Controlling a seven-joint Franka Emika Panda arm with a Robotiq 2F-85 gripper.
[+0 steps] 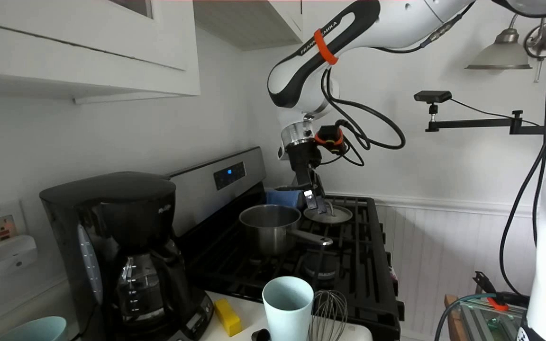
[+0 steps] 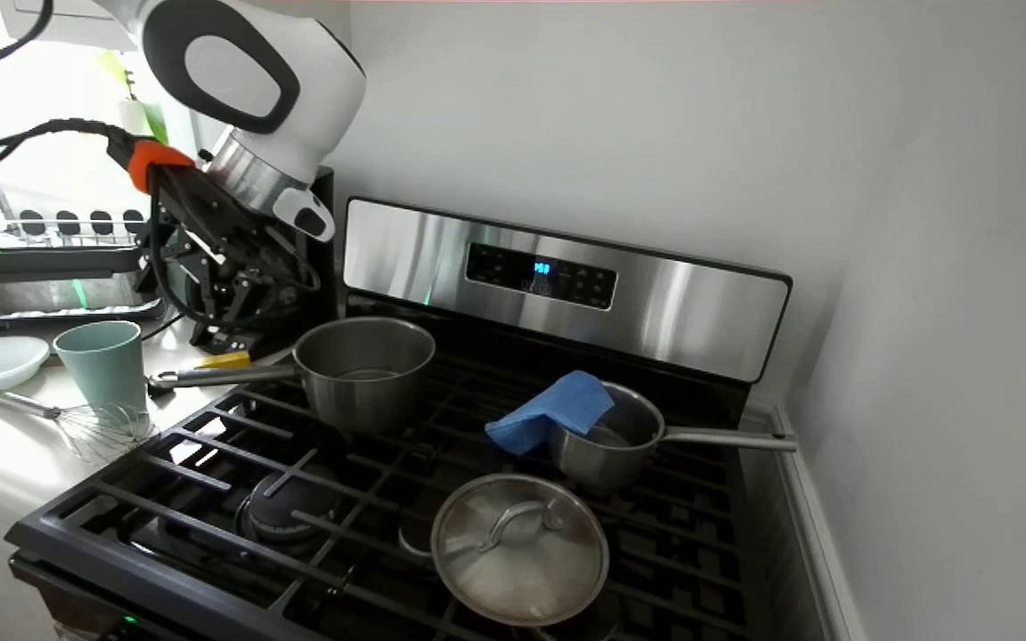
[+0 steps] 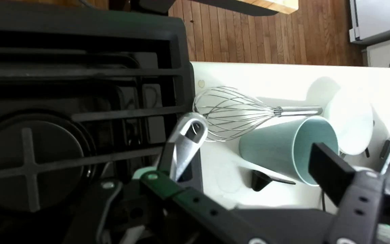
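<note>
My gripper (image 3: 245, 152) is open, with nothing between its fingers. In an exterior view the gripper (image 1: 319, 207) hangs above the handle side of a large steel saucepan (image 1: 270, 234); it also shows in an exterior view (image 2: 223, 312), near that handle. The saucepan (image 2: 366, 383) stands on the stove, and its silver handle (image 3: 188, 145) shows beside one fingertip in the wrist view; whether they touch I cannot tell. A pale teal cup (image 3: 273, 145), a wire whisk (image 3: 235, 113) and a black scoop (image 3: 262, 179) are on the white counter beyond the fingers.
A steel lid with a metal loop (image 2: 522, 552) lies on the grates. A smaller saucepan (image 2: 606, 458) has a blue cloth (image 2: 557, 409) over its rim. A black coffee maker (image 1: 112, 203) and a yellow sponge (image 1: 228, 317) are on the counter. Cabinets (image 1: 78, 52) overhang.
</note>
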